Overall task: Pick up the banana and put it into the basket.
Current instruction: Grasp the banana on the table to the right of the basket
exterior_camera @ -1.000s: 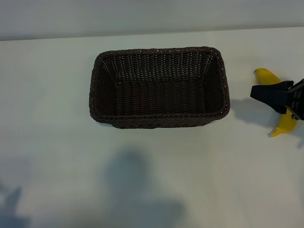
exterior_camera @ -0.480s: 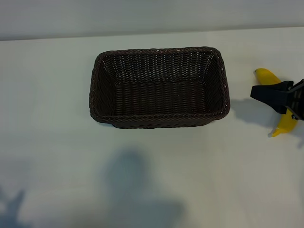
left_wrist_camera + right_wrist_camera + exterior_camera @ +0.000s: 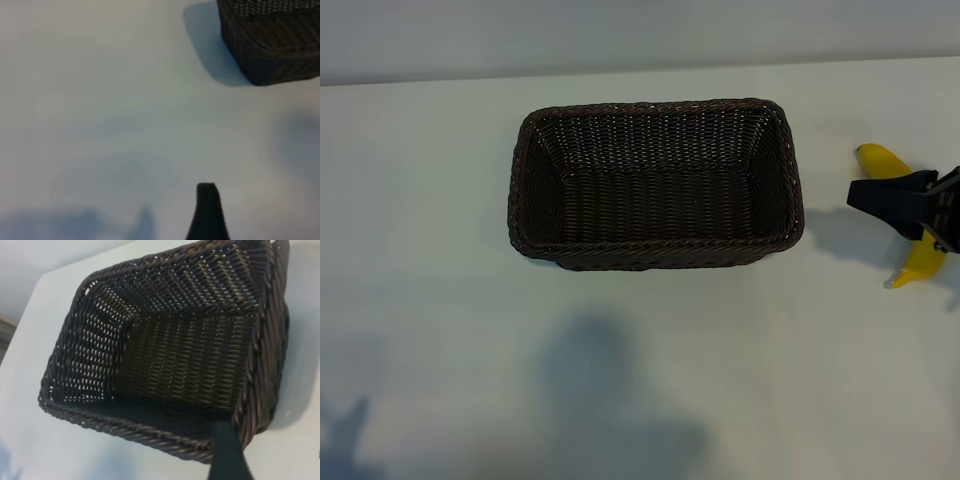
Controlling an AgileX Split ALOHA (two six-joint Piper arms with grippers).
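Note:
The dark brown woven basket (image 3: 655,110) stands empty in the middle of the white table; in the right wrist view the basket (image 3: 165,335) fills most of the picture. To its right lies the yellow banana (image 3: 882,161), near the table's right edge. My right gripper (image 3: 880,200) hangs over the banana's middle and hides it, pointing toward the basket and casting a shadow on the table. One dark finger (image 3: 227,452) shows in the right wrist view, with no banana beside it. My left gripper (image 3: 165,220) is open over bare table, one finger (image 3: 207,210) showing, beyond the basket's corner (image 3: 270,55).
The table's far edge (image 3: 640,75) runs behind the basket. Arm shadows (image 3: 610,400) lie on the table in front of the basket. White tabletop stretches to the basket's left and front.

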